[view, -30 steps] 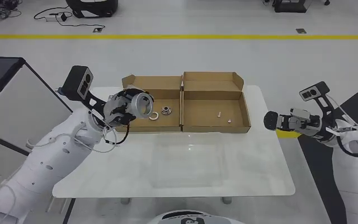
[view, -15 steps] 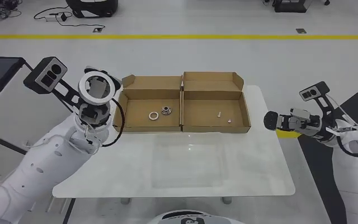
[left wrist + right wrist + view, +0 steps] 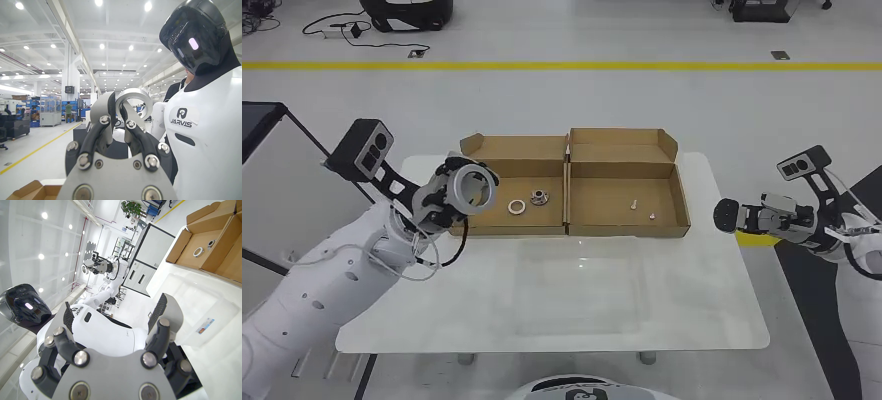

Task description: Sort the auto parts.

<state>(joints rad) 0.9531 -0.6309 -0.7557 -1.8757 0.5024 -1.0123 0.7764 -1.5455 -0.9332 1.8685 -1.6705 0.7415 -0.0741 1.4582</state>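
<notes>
My left hand (image 3: 117,106) pinches the rim of a large silver metal ring (image 3: 140,94), raised near the left brown cardboard box (image 3: 542,218). That box holds a small white ring (image 3: 515,207) and a grey metal hub (image 3: 539,197). The right cardboard box (image 3: 602,205) holds two small bolts (image 3: 634,206). My right hand (image 3: 115,307) hangs spread, off the white worktop (image 3: 692,300). I judge the sorting nearly done, with the held ring left to box.

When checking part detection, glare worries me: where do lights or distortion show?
Left wrist view: ceiling lamps glare behind the left hand and its metal ring; straight lines bow near edges. Right wrist view: lamps again, clear bin washed pale. Top view: even light.
</notes>
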